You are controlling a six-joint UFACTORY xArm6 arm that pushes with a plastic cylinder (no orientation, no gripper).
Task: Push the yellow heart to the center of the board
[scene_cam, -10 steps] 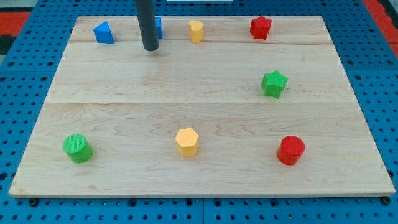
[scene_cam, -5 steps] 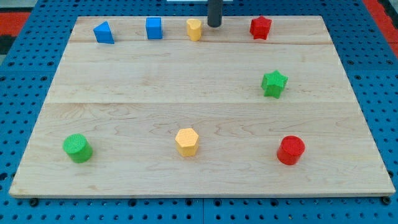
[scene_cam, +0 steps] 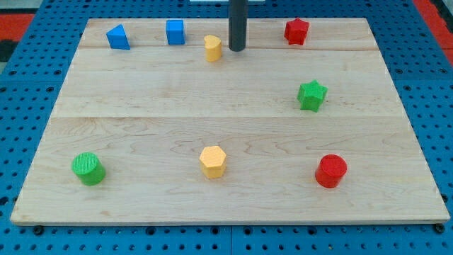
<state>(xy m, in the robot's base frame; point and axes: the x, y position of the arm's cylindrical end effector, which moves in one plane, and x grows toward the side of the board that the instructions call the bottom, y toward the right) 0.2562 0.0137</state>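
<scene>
The board (scene_cam: pixel 226 92) fills the frame; its centre is bare wood, free to receive a block. The rod descends from the top edge. There is no gripper, so nothing is held. My tip (scene_cam: pixel 236 50) rests just right of the yellow heart (scene_cam: pixel 212 48), slightly above its level, at upper centre. That side favours a push toward lower left, not straight down to the centre. Other blocks lie off the path: the green star (scene_cam: pixel 311 95) at right, the yellow hexagon (scene_cam: pixel 212 161) at lower centre.
</scene>
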